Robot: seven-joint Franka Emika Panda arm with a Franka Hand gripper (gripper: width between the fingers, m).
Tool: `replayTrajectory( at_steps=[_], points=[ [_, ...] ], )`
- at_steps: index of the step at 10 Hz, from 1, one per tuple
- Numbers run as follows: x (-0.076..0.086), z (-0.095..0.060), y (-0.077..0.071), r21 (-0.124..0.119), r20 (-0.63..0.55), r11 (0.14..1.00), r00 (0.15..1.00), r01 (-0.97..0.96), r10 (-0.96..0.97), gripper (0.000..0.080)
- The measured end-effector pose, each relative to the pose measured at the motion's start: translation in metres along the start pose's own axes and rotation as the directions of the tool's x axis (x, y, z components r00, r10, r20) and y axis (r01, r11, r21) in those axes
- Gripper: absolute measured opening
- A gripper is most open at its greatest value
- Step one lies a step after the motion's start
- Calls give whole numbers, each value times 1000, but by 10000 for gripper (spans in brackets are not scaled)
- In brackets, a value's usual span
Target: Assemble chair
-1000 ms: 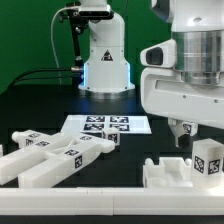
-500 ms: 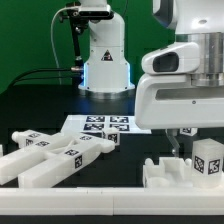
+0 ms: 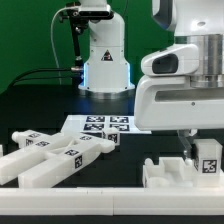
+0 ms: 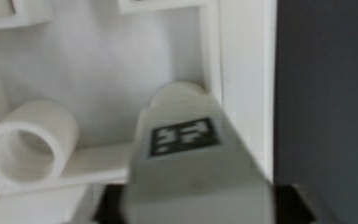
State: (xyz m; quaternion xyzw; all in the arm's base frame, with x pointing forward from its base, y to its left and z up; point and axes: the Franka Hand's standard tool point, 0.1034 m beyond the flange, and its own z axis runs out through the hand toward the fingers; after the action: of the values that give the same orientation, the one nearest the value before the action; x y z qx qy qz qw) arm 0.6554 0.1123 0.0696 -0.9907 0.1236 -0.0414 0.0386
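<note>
Black worktop (image 3: 40, 105) w/ white chair parts in two groups. The white robot arm (image 3: 185, 90) fills the exterior view's right.

Pincer (image 3: 190, 143) is low on that side, right at a small tagged block (image 3: 208, 156). The block stands upright, black-and-white tag facing the camera. It sits on or against a white panel (image 3: 165, 175) lying flat on the worktop; can't tell which.

Wrist view: the same tagged block (image 4: 190, 150) fills the centre and runs down between the two dark fingers (image 4: 286, 205). Fingers meet it on both sides, no gap visible, so the pincer looks clamped on the block. Beside the block a short round peg (image 4: 30, 150) w/ a hollow end lies against the panel's walls.

Exterior view's left: long bars (image 3: 55, 158) w/ several tags lie bunched at an angle, well apart from the pincer. Between the two groups, further back, is the flat marker board (image 3: 105, 125), nothing on it. Green backdrop behind the worktop.
</note>
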Motion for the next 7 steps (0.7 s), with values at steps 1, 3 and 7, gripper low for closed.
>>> replayTrajectory(
  at_steps=[1,3,7],
  points=[
    [1,0,0,0,2,998,998,-61,61,284],
    [2,0,1,-8,0,956,956,-292,292,284],
    [-1,0,0,-20,7,528,528,-849,849,284]
  ],
)
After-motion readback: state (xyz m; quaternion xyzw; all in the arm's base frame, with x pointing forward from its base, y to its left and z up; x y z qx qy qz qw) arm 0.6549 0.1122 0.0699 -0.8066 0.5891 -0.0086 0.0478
